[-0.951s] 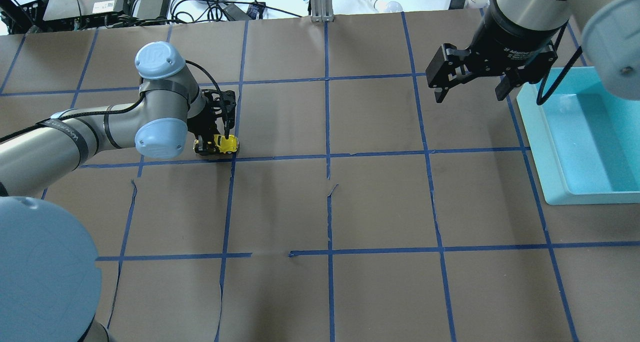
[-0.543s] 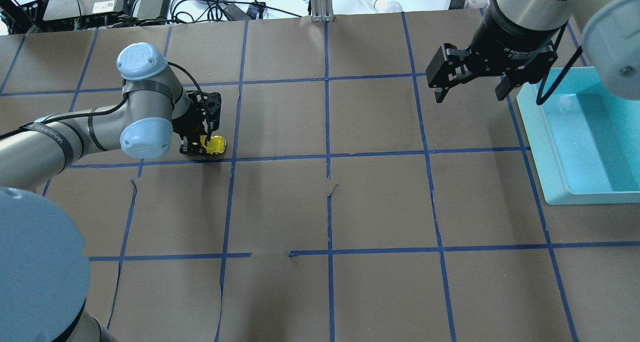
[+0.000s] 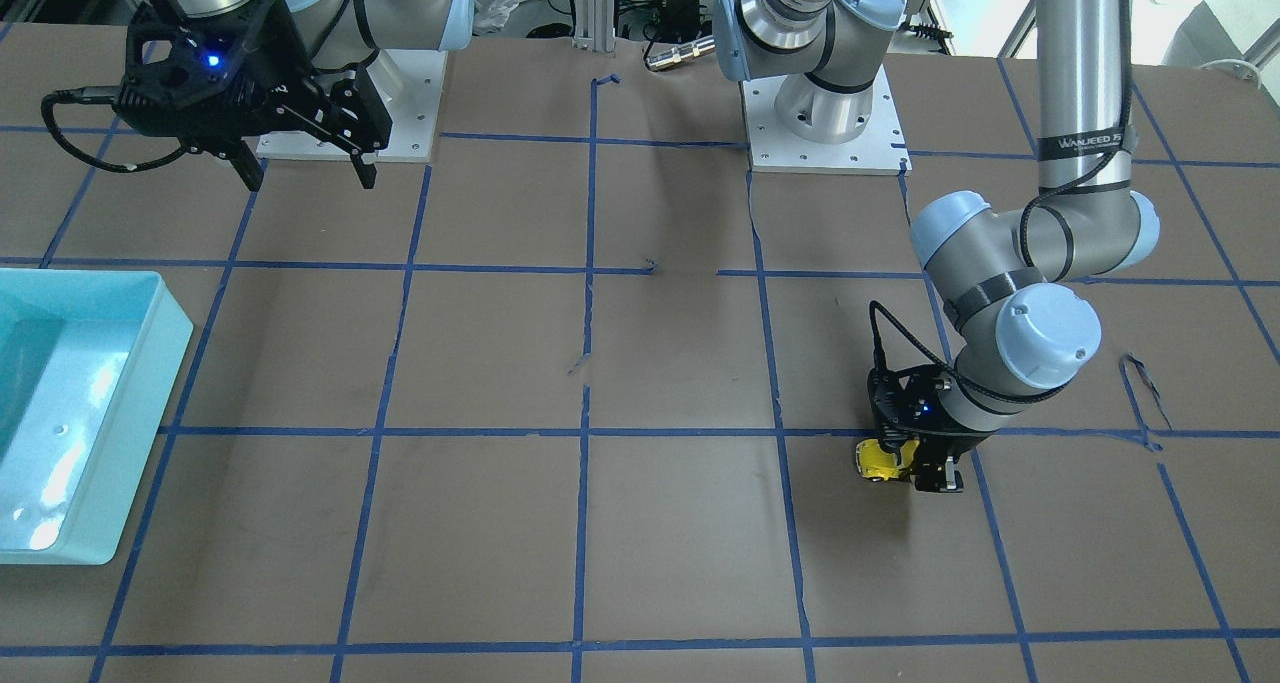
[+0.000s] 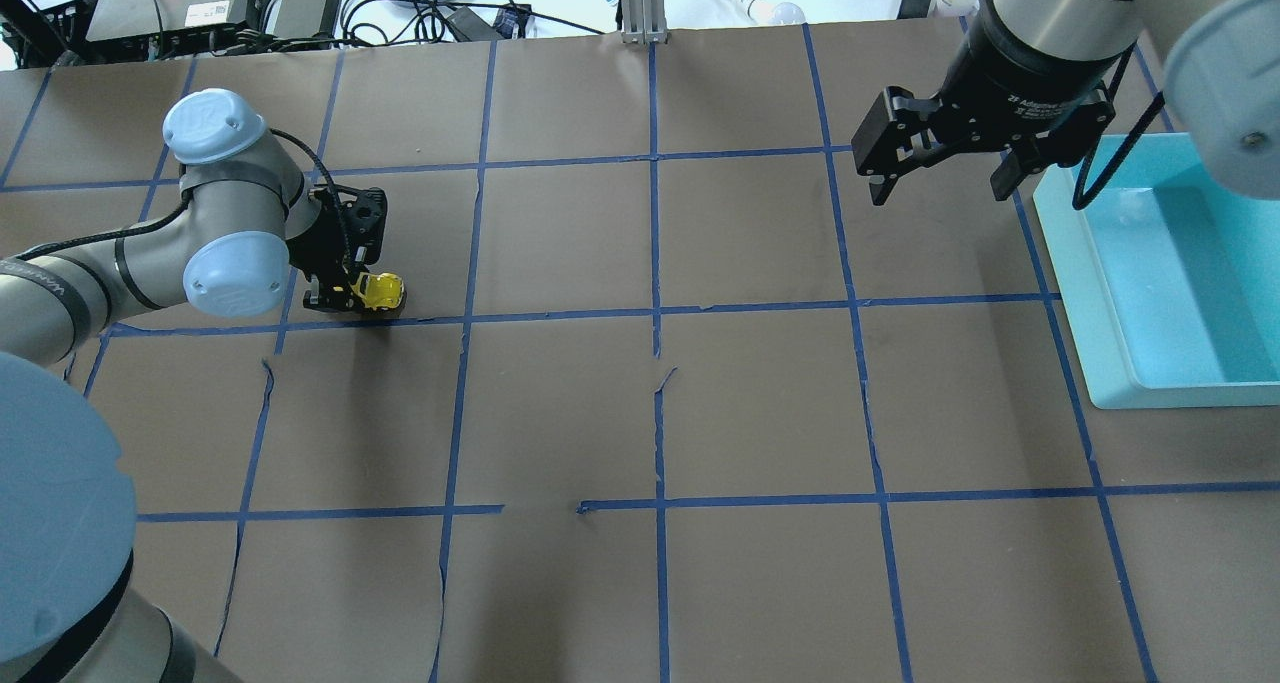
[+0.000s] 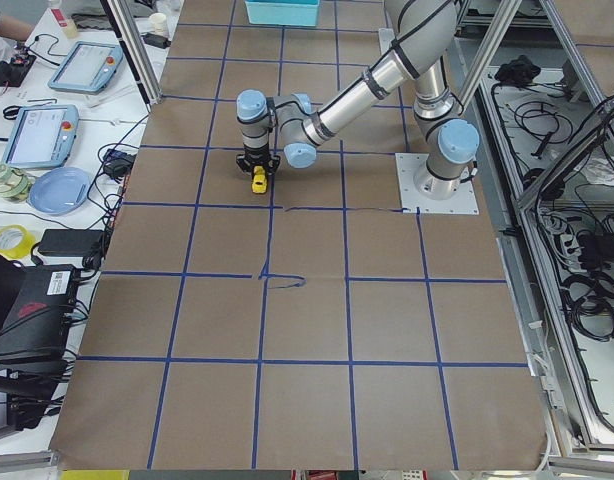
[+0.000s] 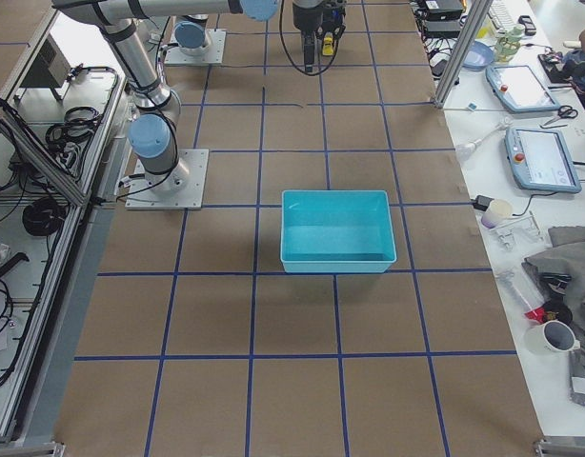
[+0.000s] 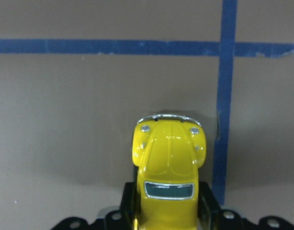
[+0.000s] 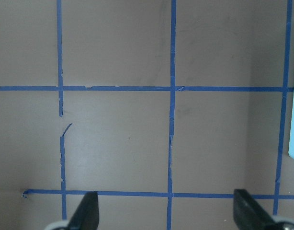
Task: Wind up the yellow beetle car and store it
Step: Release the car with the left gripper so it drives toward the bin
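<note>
Left gripper: jaws narrowed onto the flanks of the small bright yellow beetle-shaped toy car, one finger on each side of the rear body. In the left wrist view the rounded bonnet and chrome bumper of the car project forward, clear of the fingers. Right gripper: jaws spread wide with nothing between them, held above the surface. In the right wrist view only paper and tape lie beneath its two dark fingertips. Work surface: a table covered in brown paper and marked with a grid of blue tape, with the tape broken in several places along the lines. Container: a rectangular turquoise plastic tray on the robot's right side of the table, near the right gripper. Location of the car: on the robot's left side of the table, low over the paper, just beside a horizontal tape line and near a crossing, well apart from the tray. Whether its wheels bear on the paper cannot be confirmed. In the front-facing view the car sits beneath the left arm's bent wrist.
</note>
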You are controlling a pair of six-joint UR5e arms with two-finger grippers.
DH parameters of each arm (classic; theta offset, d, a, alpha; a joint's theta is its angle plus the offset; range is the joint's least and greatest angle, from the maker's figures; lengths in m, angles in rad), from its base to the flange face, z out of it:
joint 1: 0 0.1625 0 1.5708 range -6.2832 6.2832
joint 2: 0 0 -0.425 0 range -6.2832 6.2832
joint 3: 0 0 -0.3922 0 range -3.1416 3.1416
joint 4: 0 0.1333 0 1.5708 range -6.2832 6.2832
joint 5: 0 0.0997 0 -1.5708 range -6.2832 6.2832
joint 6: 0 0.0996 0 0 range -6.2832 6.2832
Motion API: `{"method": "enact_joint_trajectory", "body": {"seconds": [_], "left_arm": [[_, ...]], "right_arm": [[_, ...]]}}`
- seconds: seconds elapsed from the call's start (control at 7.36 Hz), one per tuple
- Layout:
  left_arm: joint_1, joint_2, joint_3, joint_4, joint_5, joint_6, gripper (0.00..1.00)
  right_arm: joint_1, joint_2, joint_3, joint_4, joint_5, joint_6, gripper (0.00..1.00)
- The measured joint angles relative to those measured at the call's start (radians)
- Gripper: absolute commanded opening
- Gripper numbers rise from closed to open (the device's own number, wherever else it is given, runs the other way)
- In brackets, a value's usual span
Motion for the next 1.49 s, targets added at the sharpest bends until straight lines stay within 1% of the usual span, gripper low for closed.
{"method": "enact_joint_trajectory", "body": {"seconds": [0.14,0.27,0.41,0.54,0.68,1.22,1.49], "left_arm": [[0.029,0.0,0.0,0.0,-0.002,0.041,0.21],[0.058,0.0,0.001,0.0,-0.003,0.084,0.29],[0.082,0.0,0.001,0.0,-0.004,0.112,0.47],[0.097,0.0,0.001,-0.001,-0.005,0.127,0.79],[0.104,0.0,0.001,0.0,-0.006,0.133,0.85],[0.108,0.004,0.002,0.001,-0.009,0.127,0.86],[0.104,0.017,0.004,-0.001,-0.01,0.113,0.84]], "right_arm": [[0.0,0.0,0.0,0.0,0.0,0.0,1.0],[0.0,0.0,0.0,0.0,0.0,0.001,1.0],[0.0,0.0,0.0,0.0,0.0,0.001,1.0],[0.0,0.0,0.0,0.001,0.001,0.001,1.0],[0.0,0.0,0.0,0.001,0.0,0.001,1.0],[0.0,0.0,0.0,0.0,0.001,0.001,1.0],[0.0,0.0,0.0,0.0,0.0,0.001,1.0]]}}
